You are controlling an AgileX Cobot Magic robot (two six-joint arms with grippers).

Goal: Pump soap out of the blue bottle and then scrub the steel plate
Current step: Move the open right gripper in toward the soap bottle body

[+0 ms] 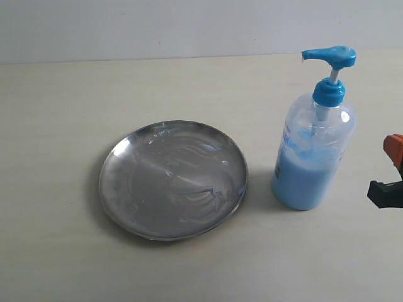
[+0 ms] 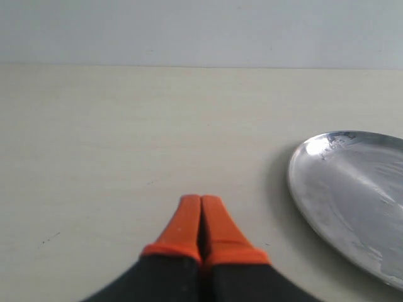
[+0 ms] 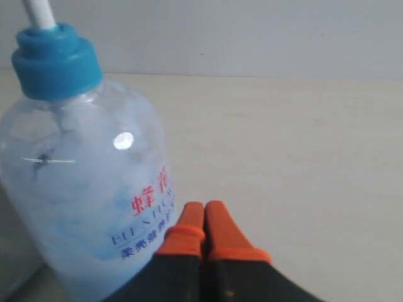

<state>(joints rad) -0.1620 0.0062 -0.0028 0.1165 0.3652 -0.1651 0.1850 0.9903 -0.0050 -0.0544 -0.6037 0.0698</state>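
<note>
The steel plate (image 1: 172, 179) lies flat on the table, left of centre, its surface streaked with smears; its rim (image 2: 302, 189) also shows in the left wrist view. The blue bottle (image 1: 313, 151) stands upright to the plate's right, pump head (image 1: 330, 57) raised, light blue soap (image 1: 302, 179) filling its lower half. My left gripper (image 2: 201, 200) is shut and empty, well above bare table beside the plate. My right gripper (image 3: 204, 206) is shut and empty, close beside the bottle (image 3: 82, 195); only part of that gripper (image 1: 390, 182) shows at the exterior view's right edge.
The pale wooden table (image 1: 56, 251) runs back to a plain wall (image 1: 157, 25). Nothing else stands on it in these views.
</note>
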